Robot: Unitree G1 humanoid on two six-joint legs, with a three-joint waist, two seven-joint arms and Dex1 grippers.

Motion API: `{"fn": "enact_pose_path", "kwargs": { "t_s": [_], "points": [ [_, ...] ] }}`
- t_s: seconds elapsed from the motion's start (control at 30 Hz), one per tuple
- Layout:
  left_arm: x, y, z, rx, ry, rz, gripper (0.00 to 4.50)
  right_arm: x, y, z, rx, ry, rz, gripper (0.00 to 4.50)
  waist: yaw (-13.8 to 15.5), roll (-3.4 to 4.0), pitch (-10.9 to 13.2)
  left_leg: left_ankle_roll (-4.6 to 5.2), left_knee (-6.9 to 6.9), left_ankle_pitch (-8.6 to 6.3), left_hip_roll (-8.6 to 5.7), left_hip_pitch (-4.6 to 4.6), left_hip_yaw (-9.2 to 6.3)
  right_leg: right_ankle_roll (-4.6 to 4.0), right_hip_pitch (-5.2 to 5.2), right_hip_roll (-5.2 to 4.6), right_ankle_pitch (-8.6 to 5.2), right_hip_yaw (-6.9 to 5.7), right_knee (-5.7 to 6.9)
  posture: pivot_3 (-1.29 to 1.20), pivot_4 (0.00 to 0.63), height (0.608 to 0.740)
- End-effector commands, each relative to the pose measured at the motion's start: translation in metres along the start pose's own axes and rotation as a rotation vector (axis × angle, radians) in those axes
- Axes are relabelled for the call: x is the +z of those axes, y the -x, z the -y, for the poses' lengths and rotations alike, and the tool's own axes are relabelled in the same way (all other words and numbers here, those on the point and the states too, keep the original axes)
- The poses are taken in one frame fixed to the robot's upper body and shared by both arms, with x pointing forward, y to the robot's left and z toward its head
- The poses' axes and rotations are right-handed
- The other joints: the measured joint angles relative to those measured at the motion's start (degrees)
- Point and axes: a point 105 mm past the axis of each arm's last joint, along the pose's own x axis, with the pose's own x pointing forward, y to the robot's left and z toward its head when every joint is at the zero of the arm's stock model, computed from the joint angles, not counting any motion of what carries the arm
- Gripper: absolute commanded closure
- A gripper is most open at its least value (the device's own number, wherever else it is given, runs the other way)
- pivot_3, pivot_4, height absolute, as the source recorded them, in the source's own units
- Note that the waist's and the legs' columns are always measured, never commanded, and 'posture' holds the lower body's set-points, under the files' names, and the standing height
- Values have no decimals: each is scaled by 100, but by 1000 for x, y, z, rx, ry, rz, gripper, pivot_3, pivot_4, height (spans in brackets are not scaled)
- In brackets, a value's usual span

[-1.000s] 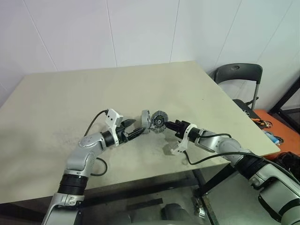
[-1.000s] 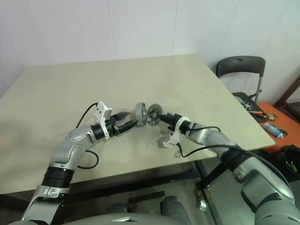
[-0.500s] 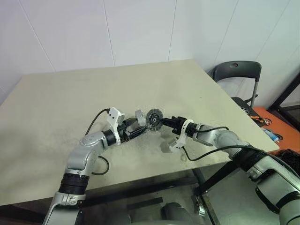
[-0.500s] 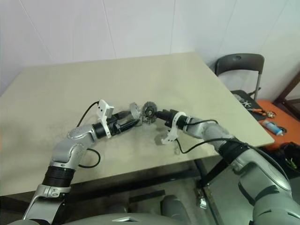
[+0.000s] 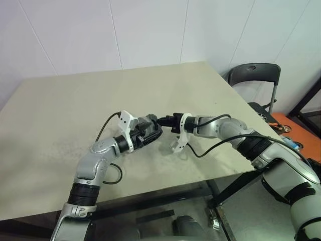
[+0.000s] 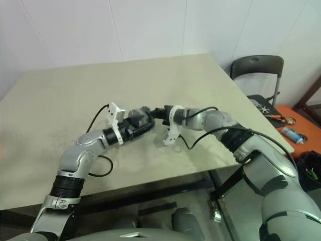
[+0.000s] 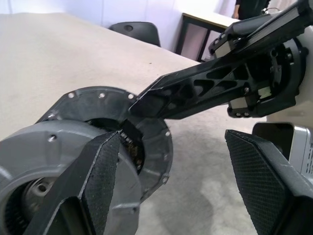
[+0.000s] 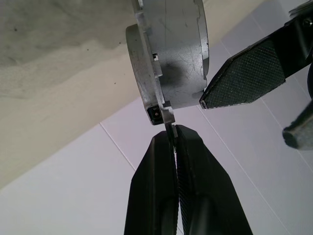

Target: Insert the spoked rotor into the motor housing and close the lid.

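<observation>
In the left eye view, the motor housing (image 5: 149,131) is seen held up off the beige tabletop (image 5: 60,110), near its front middle, between the two arms. The left gripper (image 5: 153,133) reaches toward it from the robot's left with its jaws set wide and the housing off to one side of them. The right gripper (image 5: 161,121) comes in from the robot's right, and its tip meets the housing's upper edge. A black folding chair (image 5: 253,80) stands beyond the tabletop's right edge.

In the right eye view, the same arrangement is shown: the housing (image 6: 141,119) is beside the left gripper (image 6: 145,123), and the right gripper (image 6: 155,112) touches it from the other side, with a white bracket hanging below its wrist.

In the left wrist view, the lid (image 7: 117,129), dark here, with screw holes round its rim, is seen lying against the open face of the housing (image 7: 36,161), with a gap at one side through which windings can be glimpsed. The left gripper's two padded fingers (image 7: 100,181) stand well apart, one beside the housing. The right gripper's black fingers (image 7: 195,95) reach across and end at the lid's edge.

In the right wrist view, the right gripper's jaws (image 8: 174,134) are closed together on a thin tab at the rim where lid and silver housing (image 8: 173,54) meet. One pad (image 8: 244,76) of the left gripper is beside the housing's wall.
</observation>
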Motion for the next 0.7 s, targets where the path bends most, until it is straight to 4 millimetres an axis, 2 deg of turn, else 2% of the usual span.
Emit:
{"fn": "enact_pose_path", "kwargs": {
  "t_s": [0.03,0.2,0.33,0.43,0.5,0.63,0.7],
  "points": [
    [5,3,-1,2,-22,14,858,-15,0,24,-102,-16,-54,4486,1,0,0,0,2,0,0,0,0,-1,1,0,0,0,0,0,0,740],
    [6,2,-2,0,-24,14,858,-14,2,20,-94,-23,-61,4486,0,0,0,0,8,0,-1,0,2,-10,4,-1,-5,1,1,0,0,740],
    [15,4,-1,-49,-63,8,858,-17,2,22,-106,-62,-85,4486,-3,0,0,0,7,0,-1,0,2,-7,4,-1,-4,1,2,0,0,740],
    [33,15,-9,-80,-74,17,858,-19,2,25,-119,-111,-99,4486,-8,0,0,0,7,0,0,0,1,-7,1,0,-3,1,6,0,0,740],
    [48,30,-20,-84,-100,8,858,-18,0,29,-139,-167,-102,4486,-17,0,1,0,8,0,0,-1,1,-7,1,1,-4,1,9,0,0,740],
    [54,57,-29,-116,-166,-74,858,-12,-2,33,-159,-249,-91,4486,-77,2,1,1,5,0,0,0,1,-6,1,1,-4,1,8,0,0,740],
    [55,64,-38,-89,-182,-92,858,-9,-2,34,-154,-230,-75,4486,-58,2,1,1,6,0,0,-3,0,-5,1,0,-4,0,5,0,0,740]
  ]
}}
